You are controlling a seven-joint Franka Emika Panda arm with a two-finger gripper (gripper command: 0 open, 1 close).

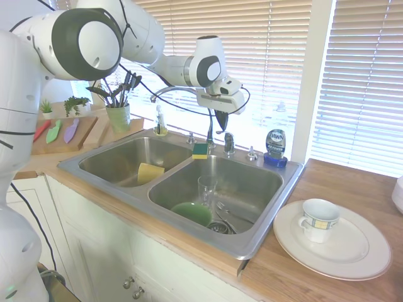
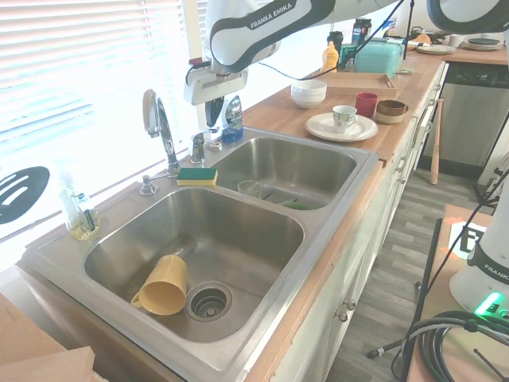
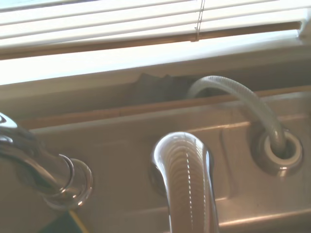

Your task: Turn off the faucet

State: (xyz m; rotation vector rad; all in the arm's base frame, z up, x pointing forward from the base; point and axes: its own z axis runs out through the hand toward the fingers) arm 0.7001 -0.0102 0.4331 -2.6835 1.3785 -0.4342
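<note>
We see the gripper (image 1: 218, 121) hanging just above the lever handle (image 1: 228, 143) of the faucet (image 1: 178, 92) at the sink's (image 1: 264, 217) back rim. Its 2 fingers are fully closed, holding nothing.

Your first exterior view stands off the sink's (image 1: 264, 234) front corner, looking across both basins toward the window (image 1: 277, 56) at about 12 o'clock, arm entering from 9 o'clock. Your second sits at the opposite end, high over the basin with the yellow cup (image 2: 161, 288), facing down the counter (image 2: 398, 127). Both share the faucet (image 1: 182, 104) and sponge (image 1: 200, 150). Your wrist view hovers close above the lever (image 3: 187, 184).
</note>
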